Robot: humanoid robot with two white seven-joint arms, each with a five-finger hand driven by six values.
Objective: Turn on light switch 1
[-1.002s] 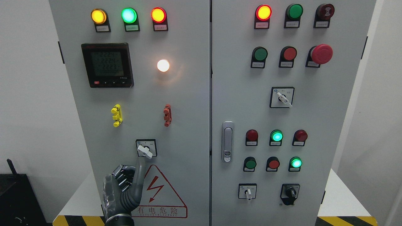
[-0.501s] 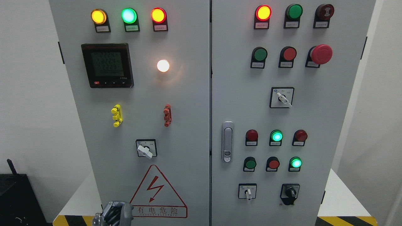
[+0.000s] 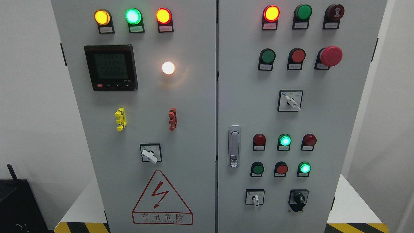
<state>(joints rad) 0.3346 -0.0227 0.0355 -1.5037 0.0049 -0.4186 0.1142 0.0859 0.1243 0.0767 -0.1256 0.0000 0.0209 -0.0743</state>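
Standing on a white platform (image 3: 351,200) with two yellow-and-black striped corners, the grey cabinet (image 3: 194,97) filled the head view with two doors. No robot hand was in the picture, so whether the fingers were apart or together could not be told.

Lowest on the left door was one red warning triangle (image 3: 162,198) with a lightning bolt. Just above it sat the light switch (image 3: 150,153), one white rotary knob on a square black-framed plate, its handle pointing down to the right. Higher up were two small clips, one yellow clip (image 3: 120,119) and one red clip (image 3: 172,119), well apart. Above them one white lamp (image 3: 168,68) was glowing, and to its left was one black meter (image 3: 111,67) with a lit display. At the top were three lit lamps in a row: yellow, green, red.

On the right door, the bottom row had two rotary switches, one white (image 3: 255,197) and one black (image 3: 298,198). Above them were two rows of three round lamps or buttons each; two green ones were lit. One metal door handle (image 3: 234,146) stood near the seam. Higher was one more white rotary switch (image 3: 290,100), then a row with one green button, one red button and one red mushroom button (image 3: 330,56). The top row had three more, of which only the red lamp (image 3: 271,13) was lit.
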